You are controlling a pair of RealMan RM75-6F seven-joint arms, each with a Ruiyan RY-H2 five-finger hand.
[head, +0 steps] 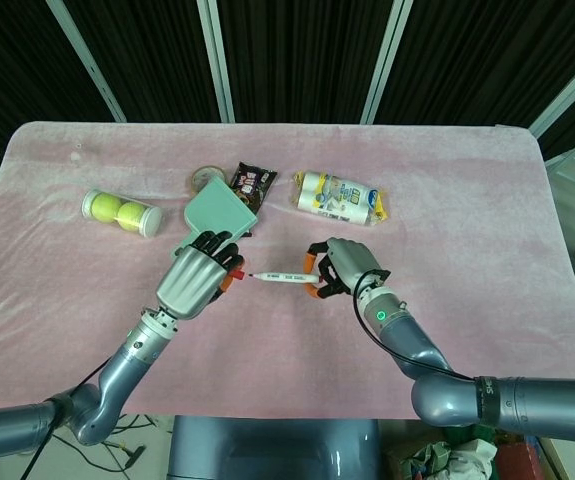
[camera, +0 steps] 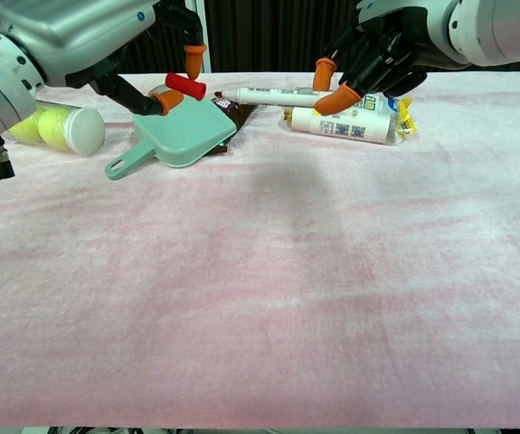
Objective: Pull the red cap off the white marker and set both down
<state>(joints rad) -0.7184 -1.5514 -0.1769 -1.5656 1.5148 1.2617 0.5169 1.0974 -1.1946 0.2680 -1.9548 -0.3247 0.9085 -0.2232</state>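
The red cap [camera: 185, 86] is off the marker and pinched in my left hand [head: 199, 277] [camera: 142, 54], held above the table near the green dustpan. My right hand [head: 339, 268] [camera: 382, 50] pinches the white marker [head: 283, 277] [camera: 278, 96] by its rear end. The marker lies level in the air, its bare tip pointing toward the cap across a small gap. In the head view the cap [head: 235, 274] shows only as a red sliver beside the left fingers.
A green dustpan [head: 214, 218] [camera: 180, 136] lies behind the left hand. A tennis ball tube [head: 121, 211], a dark snack packet [head: 251, 183], a round tin [head: 205, 177] and a white-yellow-blue package [head: 342, 198] [camera: 350, 122] sit further back on the pink tablecloth [head: 467, 220].
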